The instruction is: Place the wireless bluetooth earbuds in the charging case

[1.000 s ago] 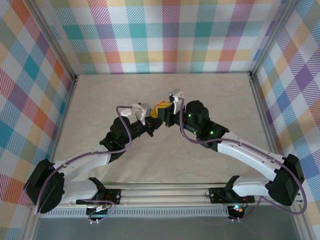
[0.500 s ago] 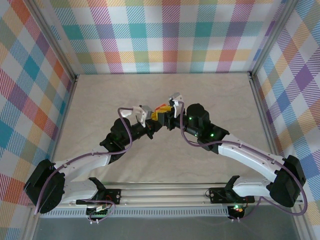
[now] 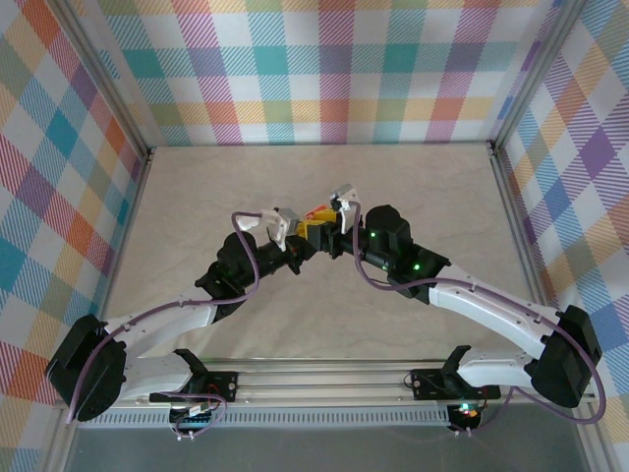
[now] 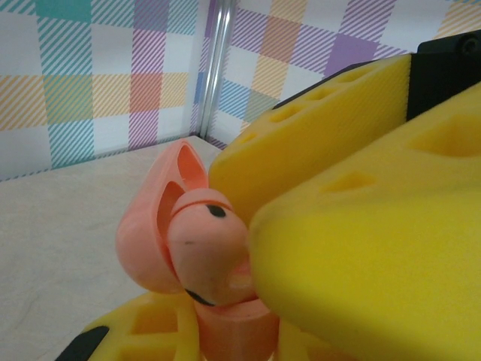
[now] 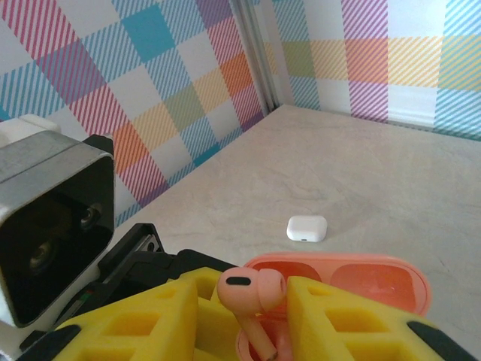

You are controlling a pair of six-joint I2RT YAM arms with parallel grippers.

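The left gripper (image 3: 303, 241), at the centre of the top view, is clamped on the base of the open reddish-orange charging case (image 5: 362, 280). The case is a smooth, hard, pebble-like shell that looks light and slippery, so it is best held across its broad sides below the hinge, as here. A closed white case (image 5: 307, 228) lies well apart on the table, above it in the right wrist frame. Low in the middle of that frame, one reddish-orange earbud (image 5: 251, 288) sits between the yellow pads (image 5: 342, 320) of the right gripper (image 5: 252, 320), bulb up and stem pointing down into the case mouth. The jaws stand narrow around it, but I cannot tell whether they press on it. The bud looks tiny, rigid, glossy and almost weightless, so it would likely twist or squirt loose. The bulb is the part to pinch, which leaves the stem free.
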